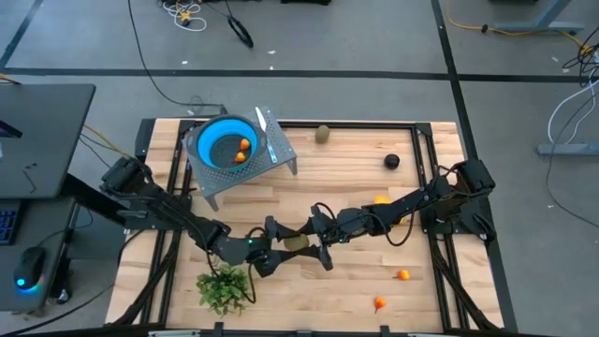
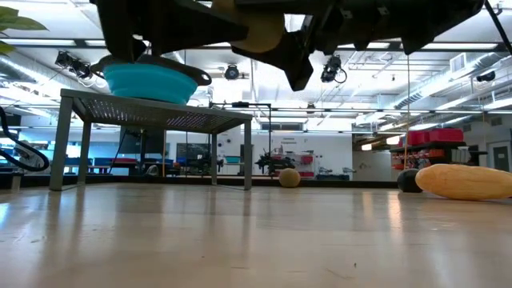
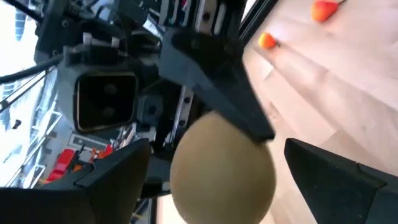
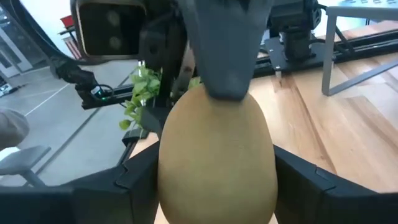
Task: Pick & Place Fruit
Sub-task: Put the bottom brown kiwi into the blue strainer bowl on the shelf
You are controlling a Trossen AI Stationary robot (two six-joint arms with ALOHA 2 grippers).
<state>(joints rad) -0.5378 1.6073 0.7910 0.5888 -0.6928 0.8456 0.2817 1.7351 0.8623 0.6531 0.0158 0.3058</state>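
Two olive-brown ovals: one (image 1: 296,242) aloft mid-table, the other (image 1: 322,134) at the far edge. Right gripper (image 1: 301,241) clamps the first; left gripper's (image 1: 281,251) grasp I can't tell. Blue bowl (image 1: 211,134) holds two tiny oranges (image 1: 242,150).

In the high view, the olive-brown oval toy fruit (image 1: 298,243) is partly hidden between the two dark grippers. Both wrist views cut it off at the frame's lower edge. In the low view, the long yellow-orange piece (image 2: 468,182) is cut off at the right edge.
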